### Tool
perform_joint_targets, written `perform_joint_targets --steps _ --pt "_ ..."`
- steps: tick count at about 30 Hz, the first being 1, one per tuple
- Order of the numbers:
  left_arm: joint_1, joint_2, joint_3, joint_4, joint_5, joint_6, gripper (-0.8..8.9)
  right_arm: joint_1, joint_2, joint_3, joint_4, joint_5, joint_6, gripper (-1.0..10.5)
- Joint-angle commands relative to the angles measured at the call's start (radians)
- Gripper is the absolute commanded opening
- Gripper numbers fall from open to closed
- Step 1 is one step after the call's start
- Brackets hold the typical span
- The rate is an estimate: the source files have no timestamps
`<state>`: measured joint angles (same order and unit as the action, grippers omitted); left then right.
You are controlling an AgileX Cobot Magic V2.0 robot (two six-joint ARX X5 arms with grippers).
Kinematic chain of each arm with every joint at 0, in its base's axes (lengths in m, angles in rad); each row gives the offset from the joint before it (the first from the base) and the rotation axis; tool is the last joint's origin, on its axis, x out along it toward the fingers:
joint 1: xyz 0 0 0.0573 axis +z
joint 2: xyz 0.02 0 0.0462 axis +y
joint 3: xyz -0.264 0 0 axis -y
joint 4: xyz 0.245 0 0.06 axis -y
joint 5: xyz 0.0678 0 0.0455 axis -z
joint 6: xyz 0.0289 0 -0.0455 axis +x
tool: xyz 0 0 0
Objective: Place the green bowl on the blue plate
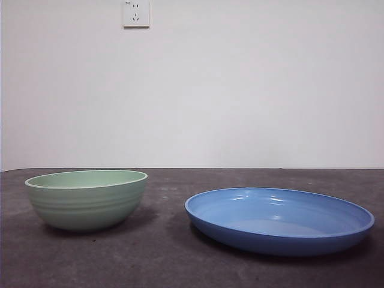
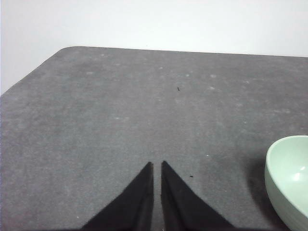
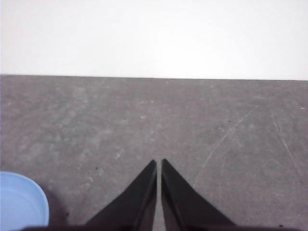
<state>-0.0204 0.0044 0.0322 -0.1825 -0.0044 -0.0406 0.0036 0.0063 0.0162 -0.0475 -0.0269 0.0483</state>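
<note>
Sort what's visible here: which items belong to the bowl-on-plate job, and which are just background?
Job items:
pale mint-green ridged round bowl, standing apart from the plate
wide shallow glossy blue round plate, nothing on it

Background:
dark grey table
white wall socket

Green bowl (image 1: 87, 199): smooth, soft satin sheen, faint horizontal ridges on the side; looks like glazed ceramic or plastic, cannot tell which. Blue plate (image 1: 279, 219): glossy, bright highlights, faint concentric rings. Desk (image 1: 162, 252): dark grey, matt, mottled, fine pale scratches. Left end effector (image 2: 157, 166) and right end effector (image 3: 159, 163): matt black.
</note>
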Motion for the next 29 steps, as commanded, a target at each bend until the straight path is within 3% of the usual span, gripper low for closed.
perform_joint_targets --steps 1,15,23,29 --pt "0.0 -0.001 -0.021 -0.004 -0.006 -0.005 0.17 -0.002 -0.003 -0.005 0.011 -0.003 0.08 0.1" --pt "-0.027 0.116 0.116 -0.011 -0.006 -0.159 0.17 0.01 0.014 0.039 0.01 -0.033 0.369 0.1" --pt "-0.051 0.334 0.317 -0.044 0.008 -0.164 0.17 0.053 0.145 0.187 -0.015 -0.039 0.386 0.1" --pt "-0.066 0.538 0.536 -0.127 0.089 -0.163 0.17 0.074 0.317 0.355 -0.056 -0.134 0.382 0.1"
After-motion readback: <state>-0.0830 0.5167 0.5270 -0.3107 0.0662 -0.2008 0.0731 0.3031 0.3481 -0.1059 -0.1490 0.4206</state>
